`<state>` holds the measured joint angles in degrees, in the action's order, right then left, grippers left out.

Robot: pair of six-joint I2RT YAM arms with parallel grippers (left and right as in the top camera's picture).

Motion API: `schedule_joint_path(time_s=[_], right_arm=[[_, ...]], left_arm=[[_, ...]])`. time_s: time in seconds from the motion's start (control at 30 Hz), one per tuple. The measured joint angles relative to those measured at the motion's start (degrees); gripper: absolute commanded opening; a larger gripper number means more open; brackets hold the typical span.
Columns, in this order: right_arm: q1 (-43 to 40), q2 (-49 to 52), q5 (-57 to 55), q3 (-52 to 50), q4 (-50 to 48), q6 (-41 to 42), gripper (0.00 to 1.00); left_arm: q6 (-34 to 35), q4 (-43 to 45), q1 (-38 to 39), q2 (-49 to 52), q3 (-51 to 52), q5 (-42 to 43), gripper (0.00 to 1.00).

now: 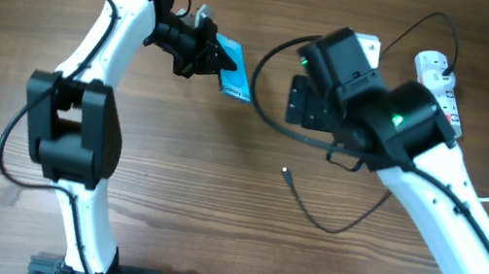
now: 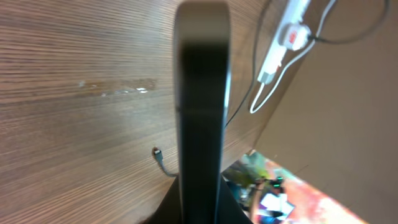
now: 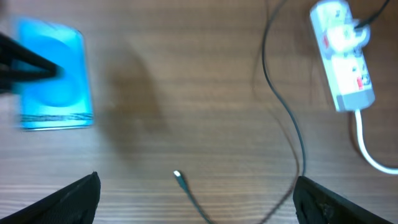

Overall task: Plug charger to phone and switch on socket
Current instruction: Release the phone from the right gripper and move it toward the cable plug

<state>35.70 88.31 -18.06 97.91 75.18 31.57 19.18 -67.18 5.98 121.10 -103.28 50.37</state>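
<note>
Small rectangular teal-screened smartphone [image 1: 237,79] clamped in left fingers [image 1: 207,52]; right fingers [image 3: 74,199] wide apart above long thin black charger cable [image 3: 292,124]. Nothing plugged into smartphone yet; white elongated power strip [image 1: 440,84] untouched.

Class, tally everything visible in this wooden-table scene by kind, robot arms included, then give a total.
Teal-screened rectangular smartphone: 1
Thin black metal-tipped charger cable: 1
White elongated power strip: 1
White-and-black robot arms: 2
Total: 5
</note>
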Motion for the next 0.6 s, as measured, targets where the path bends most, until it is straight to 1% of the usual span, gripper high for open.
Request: schedule_joint_path(time_s=[0.03,0.1,0.13,0.17,0.2,0.23,0.3,0.4,0.5,0.6], right_arm=[[-1.0,0.0,0.6,-1.1,0.1,-0.8,0.80],[-2.7,0.1,1.7,-3.6,0.0,-2.4,0.79],[-3.3,0.1,2.1,-4.7,0.0,-3.3,0.80],[-3.6,0.1,2.4,-5.8,-0.2,-3.6,0.85],[-3.9,0.1,3.0,-7.5,-0.6,-3.9,0.94],[-3.9,0.1,3.7,-9.1,-1.2,-4.5,1.00],[-3.9,0.2,6.4,-13.4,-4.3,-5.1,0.99],[-3.9,0.3,10.7,-19.5,-10.0,-6.8,1.00],[-3.9,0.3,14.6,-24.7,-14.3,-7.8,1.00],[-3.9,0.4,18.2,-28.3,-16.4,-8.3,0.99]], left_arm=[[-0.9,-0.1,0.1,-1.4,0.1,-0.3,0.04],[-2.6,-0.9,0.2,-5.7,0.2,-2.0,0.04],[-3.2,-1.2,0.2,-8.0,0.2,-3.1,0.04],[-3.6,-1.6,0.2,-10.4,0.2,-4.4,0.04],[-4.1,-2.2,0.3,-14.0,0.2,-6.5,0.04],[-4.4,-2.9,0.4,-16.5,0.2,-8.2,0.04],[-5.2,-5.8,1.1,-23.6,0.2,-13.8,0.04],[-5.6,-8.9,3.1,-29.5,0.2,-20.3,0.04],[-5.6,-9.6,4.0,-31.6,1.5,-23.7,0.04],[-5.5,-8.9,3.6,-31.9,4.8,-26.0,0.04]])
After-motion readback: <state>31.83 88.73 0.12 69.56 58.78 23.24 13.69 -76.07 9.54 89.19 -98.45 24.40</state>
